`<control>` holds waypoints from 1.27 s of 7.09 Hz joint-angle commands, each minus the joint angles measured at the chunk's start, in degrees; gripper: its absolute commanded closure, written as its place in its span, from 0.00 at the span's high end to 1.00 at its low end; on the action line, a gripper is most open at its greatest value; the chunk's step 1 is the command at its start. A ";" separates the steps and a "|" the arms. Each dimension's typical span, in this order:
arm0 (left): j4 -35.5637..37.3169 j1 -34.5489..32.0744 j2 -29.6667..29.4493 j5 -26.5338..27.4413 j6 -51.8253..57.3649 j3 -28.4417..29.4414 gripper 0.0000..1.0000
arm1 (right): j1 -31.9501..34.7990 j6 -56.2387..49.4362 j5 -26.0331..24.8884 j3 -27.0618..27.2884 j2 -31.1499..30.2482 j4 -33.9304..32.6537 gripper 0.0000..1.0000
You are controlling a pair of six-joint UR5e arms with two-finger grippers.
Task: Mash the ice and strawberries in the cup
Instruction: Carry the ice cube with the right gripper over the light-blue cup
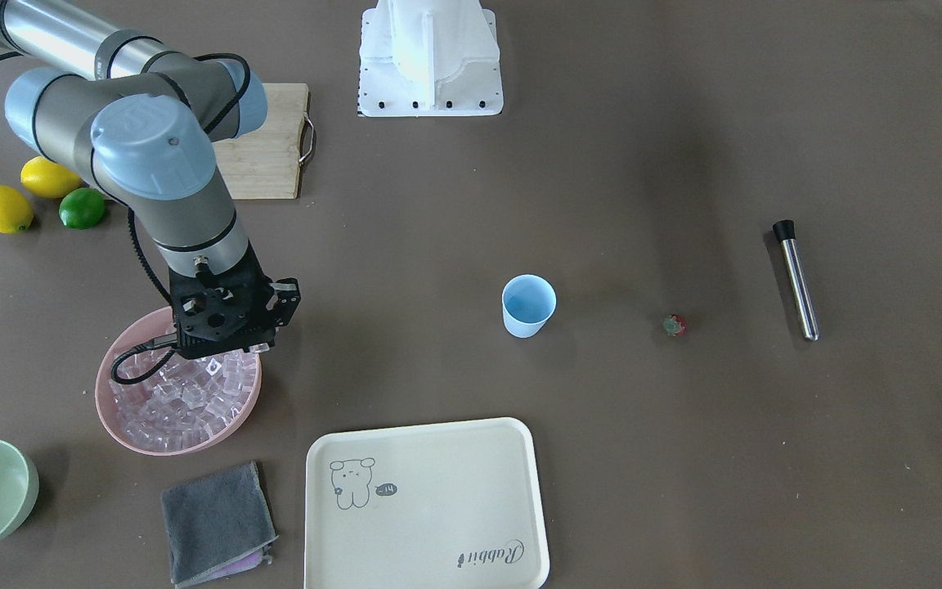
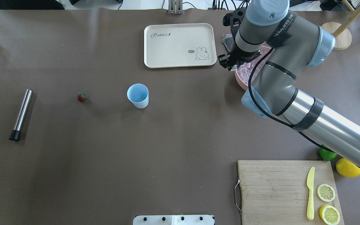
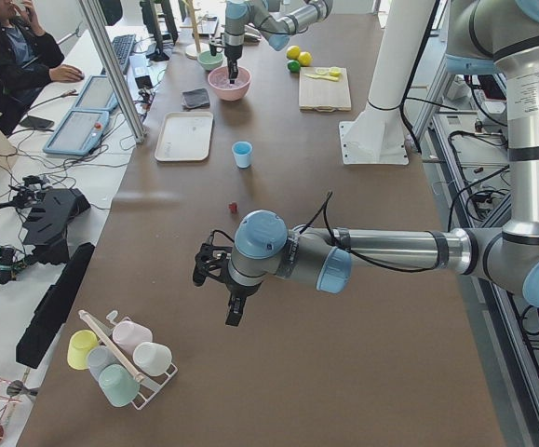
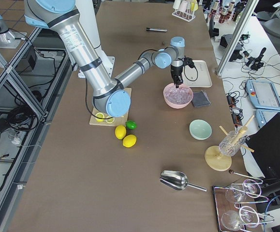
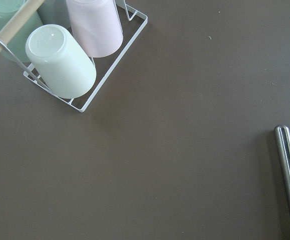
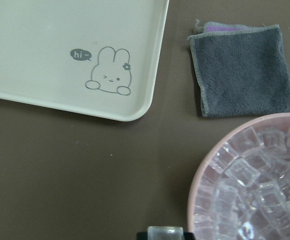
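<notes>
The right end effector [image 1: 230, 350] hangs over the near rim of the pink bowl [image 1: 103, 401], which is heaped with ice [image 1: 185, 401]. Its wrist camera shows its fingertips drawn in on a single ice cube [image 6: 166, 233], just outside the bowl's edge. The cup [image 1: 528, 305] stands upright and open on the bare bench [image 1: 643, 458], well apart from the bowl and on the robot's left of it, with only pale blue showing inside. The strawberry [image 1: 674, 325] lies alone on the bench further to the robot's left, between the cup and a steel rod [image 1: 796, 280] with a black tip, touching neither. A cream tray [image 1: 438, 523] printed with a rabbit sits between bowl and cup on the operators' side, and a folded grey cloth [image 1: 217, 519] lies beside it. The left end effector [image 3: 235, 312] hovers above the bench at the table's end, near a wire rack [image 5: 109, 75] of upturned cups. Whether its fingers are spread or closed cannot be told from the side view.
</notes>
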 commanded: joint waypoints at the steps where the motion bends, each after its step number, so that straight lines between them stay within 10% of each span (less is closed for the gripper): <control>1: 0.00 0.00 -0.06 0.00 0.00 -0.05 0.98 | -5.34 14.35 -5.01 -2.52 8.63 -0.06 0.21; 9: -0.44 -0.53 1.35 0.00 0.08 -0.31 0.98 | -17.65 34.34 -21.19 -18.17 23.17 2.82 0.21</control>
